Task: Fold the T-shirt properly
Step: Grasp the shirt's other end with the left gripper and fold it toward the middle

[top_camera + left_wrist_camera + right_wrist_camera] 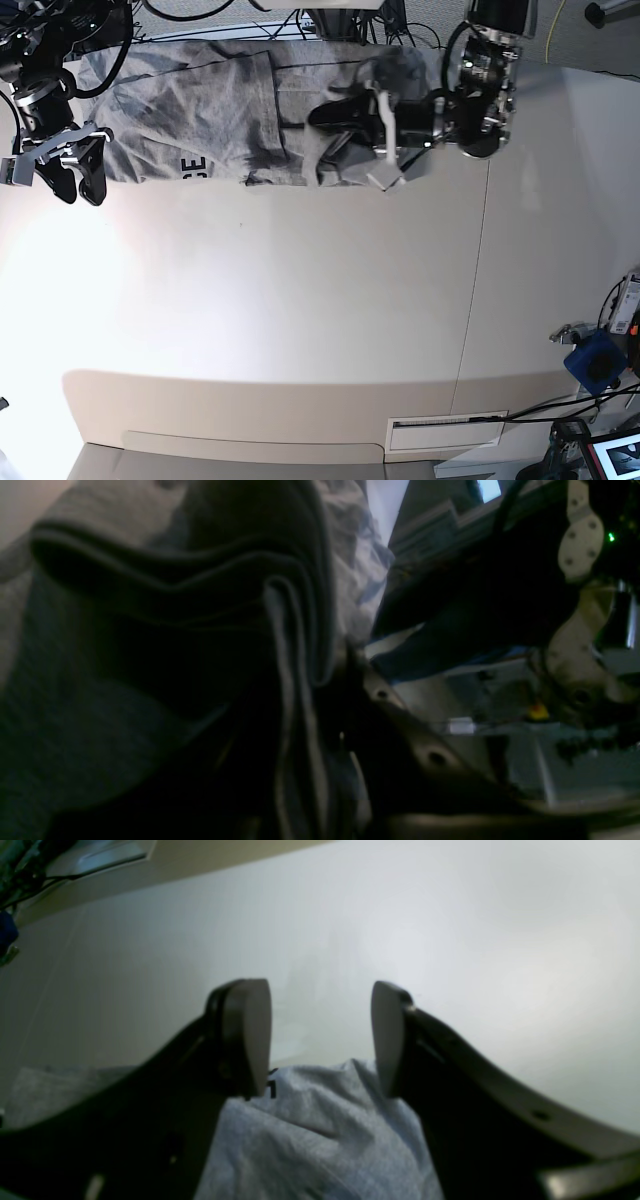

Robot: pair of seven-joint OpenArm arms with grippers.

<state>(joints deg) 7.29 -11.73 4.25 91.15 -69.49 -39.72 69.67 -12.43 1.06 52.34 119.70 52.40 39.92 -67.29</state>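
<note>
The heather-grey T-shirt [200, 110] lies crumpled along the far edge of the white table [300, 300], with black lettering [193, 167] showing near its front hem. My left gripper [335, 130] reaches in from the right and is shut on a bunched fold of the shirt. In the left wrist view several layers of grey fabric [280, 630] press against its dark finger [400, 720]. My right gripper [75, 188] is open and empty at the shirt's left end. In the right wrist view its gripper [320, 1040] hovers open over shirt cloth [320, 1140].
Cables and arm bases [330, 15] crowd the table's back edge behind the shirt. A blue object [595, 362] and a small screen [615, 455] sit at the table's lower right. A seam [478, 280] runs down the table's right part.
</note>
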